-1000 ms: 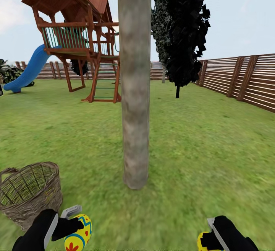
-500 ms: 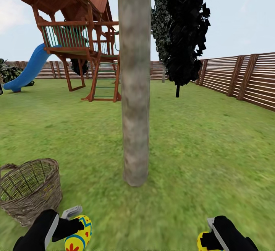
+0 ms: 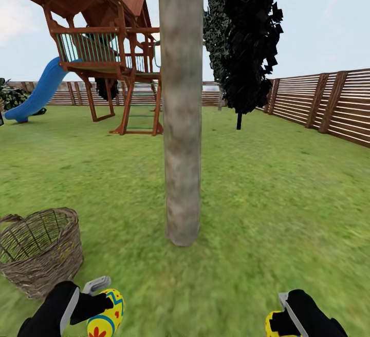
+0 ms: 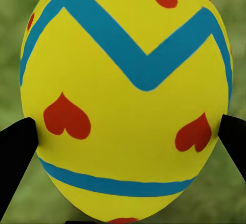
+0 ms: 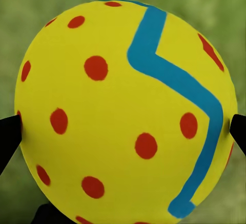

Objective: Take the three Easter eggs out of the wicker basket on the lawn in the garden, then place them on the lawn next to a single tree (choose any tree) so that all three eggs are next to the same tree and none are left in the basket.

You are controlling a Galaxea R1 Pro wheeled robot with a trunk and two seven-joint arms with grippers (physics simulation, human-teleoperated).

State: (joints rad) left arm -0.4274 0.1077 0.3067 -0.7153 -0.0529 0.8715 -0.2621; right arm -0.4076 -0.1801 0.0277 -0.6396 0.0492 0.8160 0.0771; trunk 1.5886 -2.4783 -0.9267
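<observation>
At the lower left of the head view, the left gripper (image 3: 100,296) is closed on an Easter egg (image 3: 105,314), yellow with a blue band and a red mark; the left wrist view shows this egg (image 4: 125,101) with blue zigzag bands and red hearts, pinched on both sides by the black fingers (image 4: 18,157) above blurred grass. At the lower right edge of the head view, the right gripper (image 3: 282,314) is closed on a second egg (image 3: 272,325), of which a small yellow part is visible; the right wrist view shows that egg (image 5: 123,116) with red dots and one blue zigzag band, held between black fingertips (image 5: 9,137) at either side. Just beyond the left gripper, at the lower left of the frame, the wicker basket (image 3: 41,249) stands upright on the lawn (image 3: 267,198); whether it holds anything cannot be determined. Further out, at centre frame, the pale grey-brown trunk of the tree (image 3: 181,121) rises from the grass, well apart from the basket. Behind it, in the upper left, stands a wooden playset (image 3: 103,44) with a blue slide (image 3: 38,93). A black tree (image 3: 252,44) stands at upper centre-right. A brown slatted fence (image 3: 318,103) closes the garden along the far side and the right.
</observation>
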